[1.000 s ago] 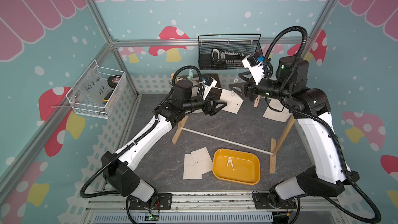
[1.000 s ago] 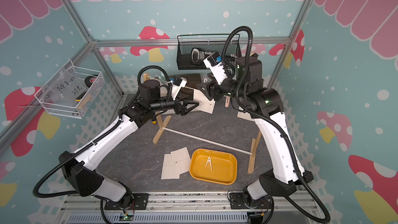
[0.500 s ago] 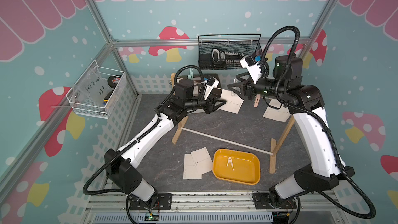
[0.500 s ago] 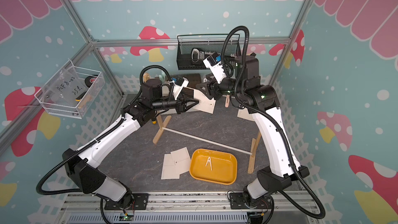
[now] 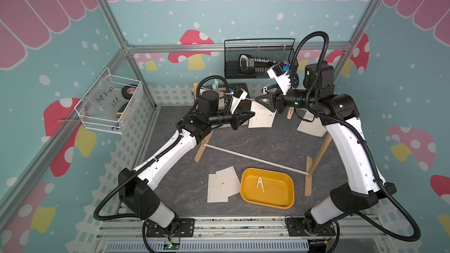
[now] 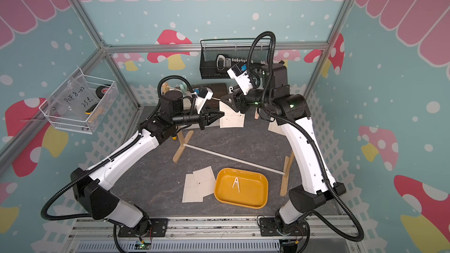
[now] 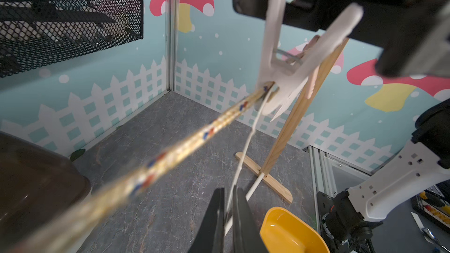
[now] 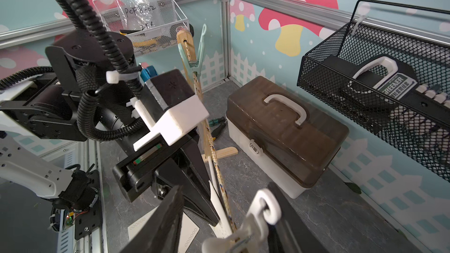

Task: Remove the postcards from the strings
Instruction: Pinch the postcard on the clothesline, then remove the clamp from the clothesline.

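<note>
A cream postcard (image 5: 261, 118) hangs from the string (image 7: 194, 139), held there by a white clothespin (image 7: 277, 76). My left gripper (image 7: 226, 191) is shut on the card's left edge, also seen in a top view (image 6: 221, 114). My right gripper (image 8: 225, 186) straddles the white clothespin (image 8: 258, 217) and is still open. One finger touches the pin's ring handle; the other stands apart. A second postcard (image 5: 311, 127) hangs further right under a peach clothespin (image 5: 289, 113). Two more postcards (image 5: 222, 186) lie on the table.
A yellow tray (image 5: 277, 193) at the front holds a loose white clothespin (image 5: 260, 183). A green clothespin (image 8: 194, 52) sits on the string by the far wooden post. A brown-lidded toolbox (image 8: 280, 127) and a black mesh basket (image 5: 258, 62) stand at the back.
My left gripper has closed on the hanging postcard's edge. The right gripper's jaws have narrowed around the white clothespin.
</note>
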